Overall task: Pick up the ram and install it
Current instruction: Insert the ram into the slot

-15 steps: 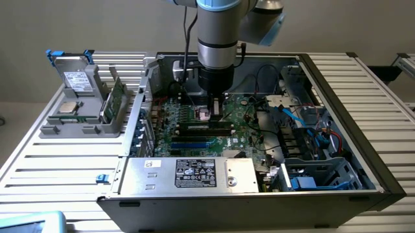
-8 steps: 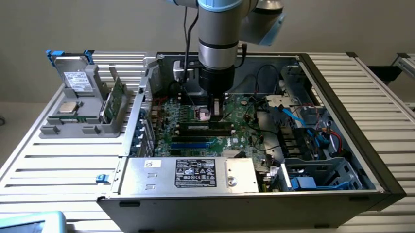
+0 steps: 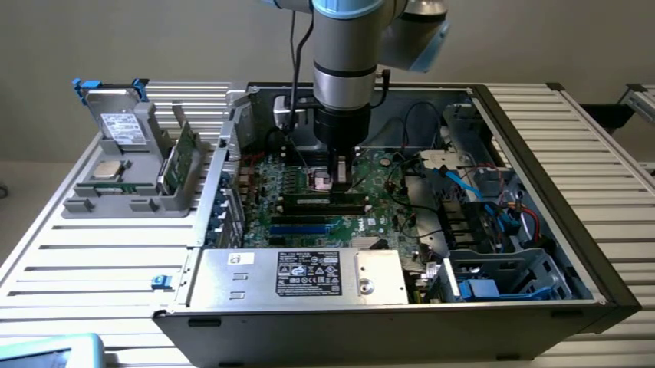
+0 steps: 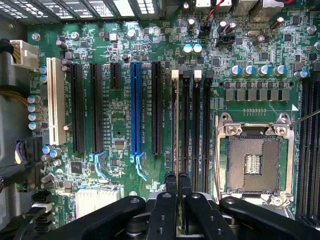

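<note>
1. The ram (image 3: pixel 182 159), a green stick, stands on edge at a memory slot inside the computer case (image 3: pixel 573 192), under the gripper.
2. The gripper (image 3: pixel 343 180) is inside the case, low over the green board (image 4: pixel 125 150) and its long dark memory slots (image 4: pixel 192 125).
3. Its fingers (image 4: pixel 171 182) are pinched narrow, nearly together, and the thin ram stick is between them.
4. Judging by this, the stick is already picked up and brought to the slot. I cannot tell whether any slot is already filled.
</note>
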Action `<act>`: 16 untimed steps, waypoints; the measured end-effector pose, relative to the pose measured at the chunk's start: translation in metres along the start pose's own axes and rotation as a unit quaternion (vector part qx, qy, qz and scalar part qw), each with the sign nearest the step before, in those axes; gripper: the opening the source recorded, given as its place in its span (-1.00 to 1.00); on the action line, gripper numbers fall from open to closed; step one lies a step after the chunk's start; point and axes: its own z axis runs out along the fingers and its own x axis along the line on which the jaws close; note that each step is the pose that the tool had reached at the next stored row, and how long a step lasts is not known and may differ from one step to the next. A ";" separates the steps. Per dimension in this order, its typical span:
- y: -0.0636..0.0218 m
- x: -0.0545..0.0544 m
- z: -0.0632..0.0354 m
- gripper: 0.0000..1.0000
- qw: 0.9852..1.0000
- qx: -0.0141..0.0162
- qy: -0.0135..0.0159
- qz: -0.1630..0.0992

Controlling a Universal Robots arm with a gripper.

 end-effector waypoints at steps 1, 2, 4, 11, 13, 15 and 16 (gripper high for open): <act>0.0000 0.000 0.0001 -0.73 1.000 0.000 0.000 0.001; 0.0001 0.000 0.0003 -0.73 1.000 0.000 0.000 0.002; 0.0002 0.000 0.0005 -0.73 1.000 0.000 0.000 0.003; 0.0014 0.000 0.0009 -0.73 1.000 0.004 0.000 0.004; 0.0019 -0.001 0.0011 -0.73 1.000 0.005 0.001 0.004; 0.0024 -0.001 0.0015 -0.73 1.000 0.005 0.001 0.004; 0.0024 -0.001 0.0017 -0.73 1.000 0.005 0.001 0.004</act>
